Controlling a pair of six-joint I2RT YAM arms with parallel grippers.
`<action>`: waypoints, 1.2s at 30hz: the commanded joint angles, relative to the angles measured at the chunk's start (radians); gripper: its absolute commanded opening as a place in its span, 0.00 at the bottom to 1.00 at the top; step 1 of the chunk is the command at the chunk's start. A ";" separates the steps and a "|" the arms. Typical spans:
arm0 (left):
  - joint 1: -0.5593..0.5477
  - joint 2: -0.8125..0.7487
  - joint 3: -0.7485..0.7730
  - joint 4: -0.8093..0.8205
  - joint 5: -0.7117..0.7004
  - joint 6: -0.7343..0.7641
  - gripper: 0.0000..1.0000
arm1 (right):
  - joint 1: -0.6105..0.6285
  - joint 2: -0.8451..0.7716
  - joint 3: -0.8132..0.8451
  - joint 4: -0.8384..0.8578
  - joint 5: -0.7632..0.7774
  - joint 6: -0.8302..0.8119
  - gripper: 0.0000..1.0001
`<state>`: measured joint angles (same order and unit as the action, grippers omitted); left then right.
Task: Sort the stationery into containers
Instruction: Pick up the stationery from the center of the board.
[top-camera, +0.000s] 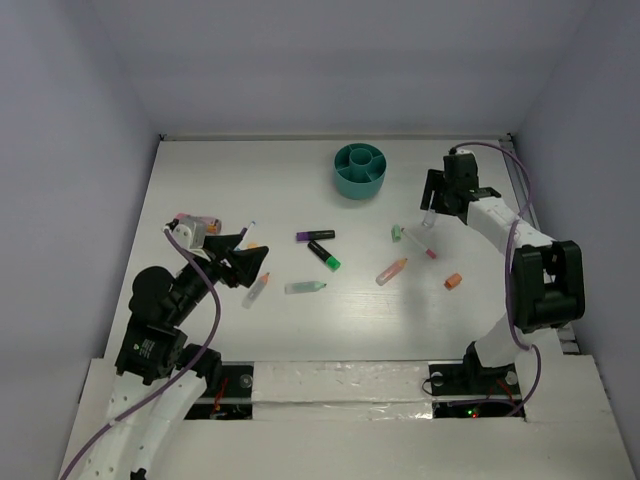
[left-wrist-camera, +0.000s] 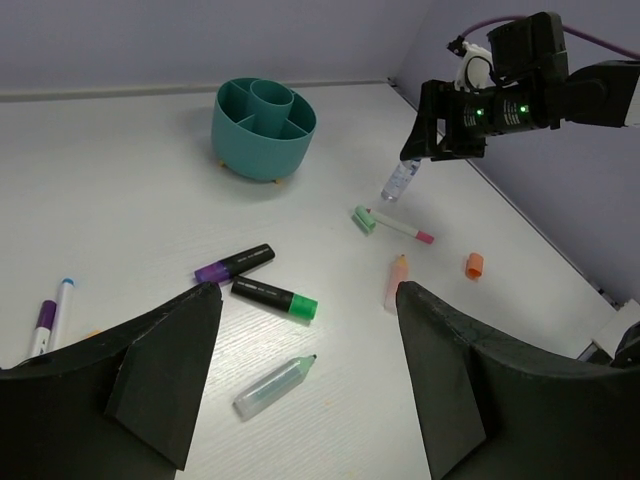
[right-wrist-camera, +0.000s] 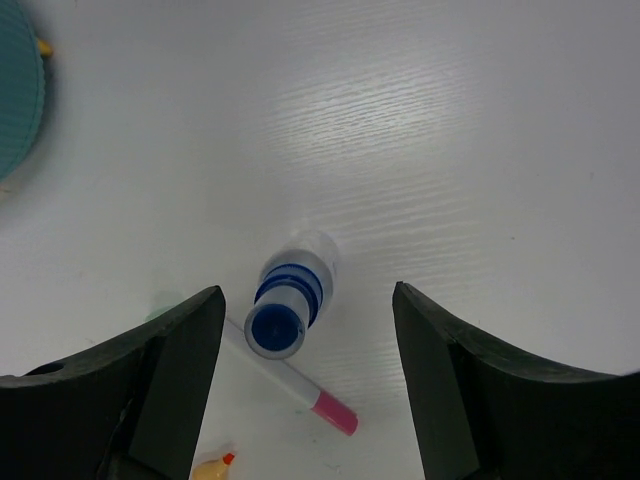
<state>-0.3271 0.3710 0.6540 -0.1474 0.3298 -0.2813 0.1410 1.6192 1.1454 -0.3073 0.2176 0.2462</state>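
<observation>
tip-over risk: upright bottle (right-wrist-camera: 288, 298) off-centre toward 9 o'clock under right gripper (left-wrist-camera: 441, 148), jaws spread; uneven contact on closing. left gripper (left-wrist-camera: 305, 292) spread, empty.

Teal organiser (left-wrist-camera: 255, 150), blue-capped clear bottle (right-wrist-camera: 290, 300), black-green highlighter (left-wrist-camera: 275, 298), orange cap (left-wrist-camera: 474, 265), possibly purple pen (left-wrist-camera: 45, 322)

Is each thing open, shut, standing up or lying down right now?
Bottle: blue cap on, cap end up.
Right gripper: open around the bottle, not touching.
Left gripper: open, empty.
Organiser: upright, nothing seen inside.
Black-and-green highlighter: capped, lying flat.
</observation>
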 joint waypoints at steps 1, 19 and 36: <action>-0.004 -0.015 -0.002 0.040 0.005 -0.004 0.68 | 0.011 0.005 0.060 0.059 0.006 -0.012 0.71; -0.004 -0.015 -0.004 0.042 0.005 -0.004 0.68 | 0.031 0.022 0.085 0.063 0.055 -0.030 0.16; -0.004 0.040 0.013 -0.004 -0.143 -0.016 0.67 | 0.146 0.117 0.473 0.083 0.002 -0.084 0.01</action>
<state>-0.3271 0.3969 0.6540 -0.1665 0.2310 -0.2863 0.2550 1.7027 1.5608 -0.2844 0.2550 0.1810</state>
